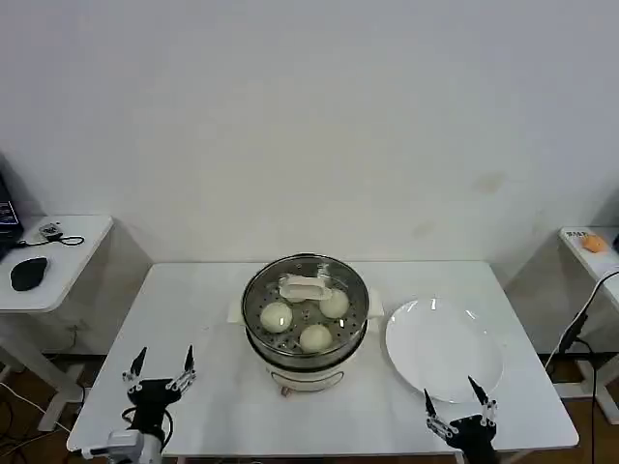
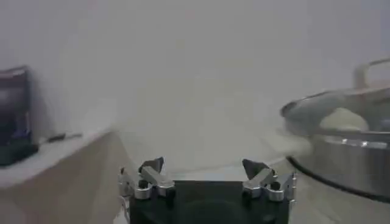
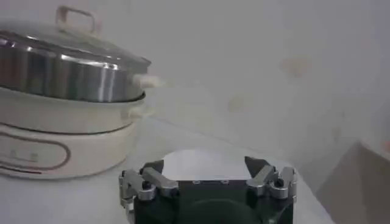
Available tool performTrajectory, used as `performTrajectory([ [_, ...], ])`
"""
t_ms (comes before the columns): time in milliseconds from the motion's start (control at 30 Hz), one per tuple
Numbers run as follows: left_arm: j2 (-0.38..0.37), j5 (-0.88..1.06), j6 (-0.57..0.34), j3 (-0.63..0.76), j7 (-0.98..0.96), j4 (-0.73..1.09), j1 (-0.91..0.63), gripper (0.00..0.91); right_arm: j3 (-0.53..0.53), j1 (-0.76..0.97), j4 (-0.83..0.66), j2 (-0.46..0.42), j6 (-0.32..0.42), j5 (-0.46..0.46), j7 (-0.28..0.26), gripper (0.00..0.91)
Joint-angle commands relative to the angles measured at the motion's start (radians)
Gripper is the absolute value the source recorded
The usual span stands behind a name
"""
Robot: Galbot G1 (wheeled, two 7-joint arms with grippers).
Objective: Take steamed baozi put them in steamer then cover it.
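The steel steamer (image 1: 306, 350) on its white base stands at the table's middle, with the glass cover (image 1: 306, 287) sitting on it by its cream bar handle. Through the glass I see three pale baozi (image 1: 276, 315) (image 1: 334, 304) (image 1: 315, 337). My left gripper (image 1: 160, 368) hangs open near the table's front left edge, empty, well apart from the steamer (image 2: 347, 164). My right gripper (image 1: 456, 401) stands open and empty at the front right, just in front of the plate. The steamer (image 3: 67, 73) with its cover (image 3: 73, 36) shows in the right wrist view, beyond the right gripper (image 3: 207, 167).
An empty white plate (image 1: 444, 349) lies right of the steamer. A side table (image 1: 48, 256) with a black mouse stands at the far left, another small table (image 1: 590, 246) at the far right. Cables hang by the table's right end.
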Motion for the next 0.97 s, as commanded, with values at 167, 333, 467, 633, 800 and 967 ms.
performTrajectory([
  [167, -0.016, 0.023, -0.153, -0.059, 0.034, 0.038, 0.076, 0.907, -0.03, -0.002, 0.0, -0.04, -0.005, 0.046, -0.005, 0.907],
  [333, -0.015, 0.016, -0.145, -0.057, 0.039, 0.049, 0.09, 0.907, -0.032, -0.002, 0.005, -0.039, -0.007, 0.058, -0.008, 0.907],
  [467, -0.024, 0.021, -0.134, -0.049, 0.042, 0.051, 0.09, 0.907, -0.044, -0.001, 0.012, -0.037, -0.013, 0.071, -0.01, 0.907],
  [633, -0.024, 0.025, -0.092, -0.054, 0.037, 0.029, 0.094, 0.907, -0.056, -0.008, 0.044, -0.035, -0.037, 0.082, -0.004, 0.907],
  [800, -0.022, 0.029, -0.071, -0.055, 0.035, 0.026, 0.092, 0.907, -0.062, 0.001, 0.049, -0.039, -0.078, 0.117, 0.022, 0.907],
  [967, -0.01, 0.026, -0.035, -0.061, 0.053, 0.011, 0.094, 0.907, -0.075, 0.003, 0.037, -0.062, -0.097, 0.183, 0.021, 0.907],
])
